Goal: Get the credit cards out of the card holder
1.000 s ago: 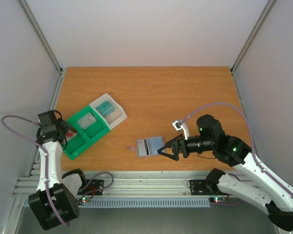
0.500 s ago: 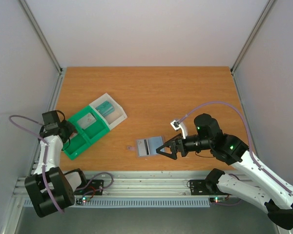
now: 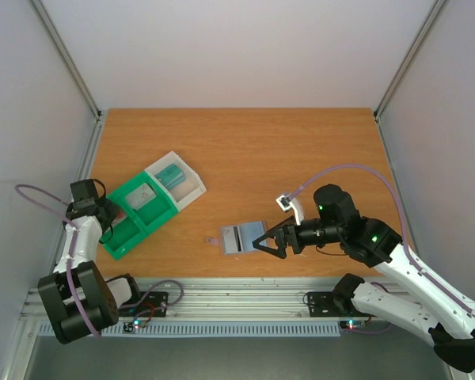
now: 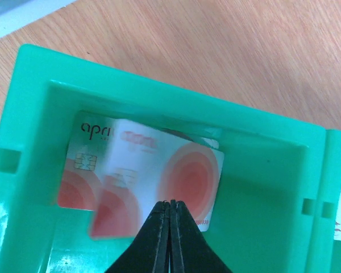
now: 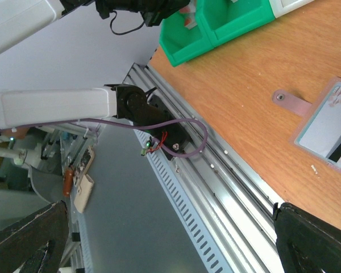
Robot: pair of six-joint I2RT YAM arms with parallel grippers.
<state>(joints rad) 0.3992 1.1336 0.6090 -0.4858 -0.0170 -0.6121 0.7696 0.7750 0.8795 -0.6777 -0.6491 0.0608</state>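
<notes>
Low in my left wrist view, my left fingers [image 4: 156, 239] have just clenched shut on nothing: credit cards [image 4: 159, 170] lie overlapped in the green tray [image 4: 261, 170]. Centre overhead, the card holder [image 3: 244, 236] sits on the tabletop [image 3: 301, 150] well below my spread right fingers [image 3: 263, 245]; it looks like one card is left inside.

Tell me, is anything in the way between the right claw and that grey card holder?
Nothing visible does. The open right claw hovers well above the table; the green tray lies well off to the left.
</notes>
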